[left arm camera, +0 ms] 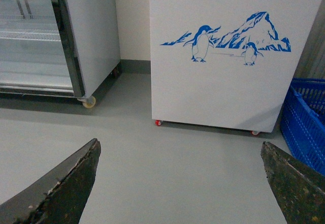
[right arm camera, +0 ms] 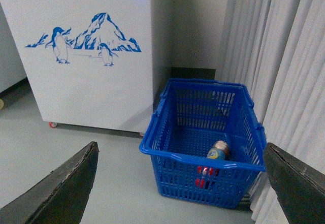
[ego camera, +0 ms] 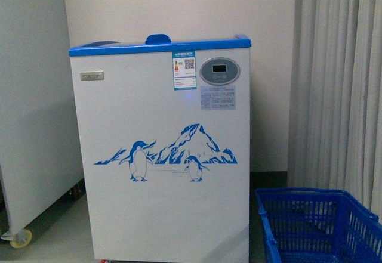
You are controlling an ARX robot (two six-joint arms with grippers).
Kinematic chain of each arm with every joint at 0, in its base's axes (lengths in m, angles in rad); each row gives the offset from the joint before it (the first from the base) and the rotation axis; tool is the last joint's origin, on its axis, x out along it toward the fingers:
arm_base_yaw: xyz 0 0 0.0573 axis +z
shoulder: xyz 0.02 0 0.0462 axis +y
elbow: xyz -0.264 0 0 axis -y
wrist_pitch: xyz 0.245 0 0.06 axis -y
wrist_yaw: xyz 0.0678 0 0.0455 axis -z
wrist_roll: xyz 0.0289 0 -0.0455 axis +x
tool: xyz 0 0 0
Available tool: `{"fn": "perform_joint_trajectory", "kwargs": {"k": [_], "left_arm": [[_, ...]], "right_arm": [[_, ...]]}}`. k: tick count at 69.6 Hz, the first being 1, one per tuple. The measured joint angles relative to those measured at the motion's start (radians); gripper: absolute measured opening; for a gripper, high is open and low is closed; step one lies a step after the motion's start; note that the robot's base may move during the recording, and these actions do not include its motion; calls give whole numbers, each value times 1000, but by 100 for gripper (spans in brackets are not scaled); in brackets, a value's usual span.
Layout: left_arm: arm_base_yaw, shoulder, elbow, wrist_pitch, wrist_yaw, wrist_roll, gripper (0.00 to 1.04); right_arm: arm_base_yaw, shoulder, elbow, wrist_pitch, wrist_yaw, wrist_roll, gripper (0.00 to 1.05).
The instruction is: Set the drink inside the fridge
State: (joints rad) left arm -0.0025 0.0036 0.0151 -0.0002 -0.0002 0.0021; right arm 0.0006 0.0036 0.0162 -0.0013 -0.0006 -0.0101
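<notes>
1. Our left claw [left arm camera: 179, 142] is spread wide. Its dark fingers [left arm camera: 66, 183] stand far apart with only grey floor [left arm camera: 172, 183] between them, and it pinches nothing.
2. Our right claw [right arm camera: 180, 145] is spread just as wide and is empty too.
3. The drink [right arm camera: 217, 152] lies on its side in the basket [right arm camera: 167, 153]. It is ahead of the right claw, nearer the finger on the curtain side, and well apart from both fingers.
4. The pale cap of the drink shows above its blue label. Red patches show through the mesh just below it, and we cannot tell what they are.
5. The fridge [ego camera: 160, 155] stands upright on the floor ahead of both claws, well apart from them, with the penguin decal [ego camera: 170, 152] facing us.
6. The basket sits on the floor near the fridge's right corner, between the fridge and the curtain [right arm camera: 289, 56].
7. We cannot tell whether the fridge's lid is slid open; only its blue rim [ego camera: 119, 49] shows.
8. Beyond the left claw's outer finger a cabinet [left arm camera: 91, 26] stands on casters, beside the fridge but apart from it.
</notes>
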Motion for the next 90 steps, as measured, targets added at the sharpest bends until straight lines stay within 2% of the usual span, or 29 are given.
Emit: {"fn": "perform_joint_trajectory", "kwargs": {"k": [86,89,90], "left_arm": [[0,1,0,0,0,0,97],[0,1,0,0,0,0,97],[0,1,0,0,0,0,97]], "right_arm": [[0,0,0,0,0,0,97],[11,19,6,-27,39,24,97],[25,52,32,-93,113,50,97]]}}
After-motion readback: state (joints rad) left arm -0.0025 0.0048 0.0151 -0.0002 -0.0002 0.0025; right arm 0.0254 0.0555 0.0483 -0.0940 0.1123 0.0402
